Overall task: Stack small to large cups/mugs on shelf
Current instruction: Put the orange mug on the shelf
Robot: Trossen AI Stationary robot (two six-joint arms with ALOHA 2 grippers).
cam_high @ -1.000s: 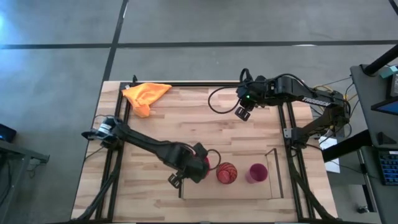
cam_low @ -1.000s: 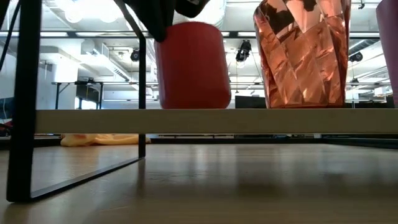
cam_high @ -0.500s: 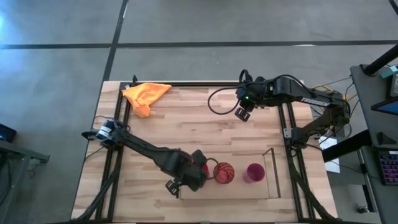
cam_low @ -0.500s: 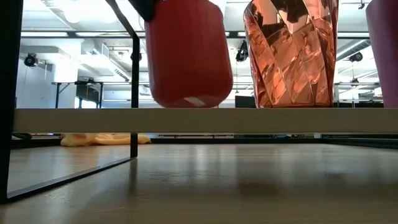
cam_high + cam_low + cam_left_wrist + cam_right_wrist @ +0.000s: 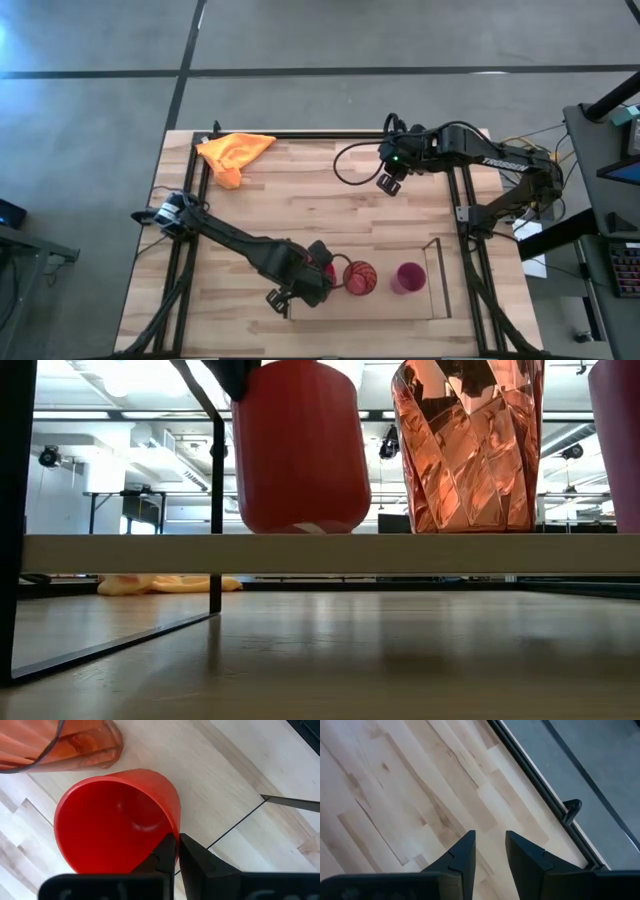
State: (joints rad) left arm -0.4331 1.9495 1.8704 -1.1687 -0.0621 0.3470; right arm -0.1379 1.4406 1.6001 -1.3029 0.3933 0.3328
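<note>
Left hand [image 5: 175,851] pinches the red mug's [image 5: 117,822] rim, one finger inside, one outside. I hold it tilted just above the shelf [image 5: 320,553], at its left end, close beside the orange cup [image 5: 468,445]; the pink tumbler [image 5: 410,278] stands farther right. My right hand [image 5: 489,851] waits open over the bench's far side.
</note>
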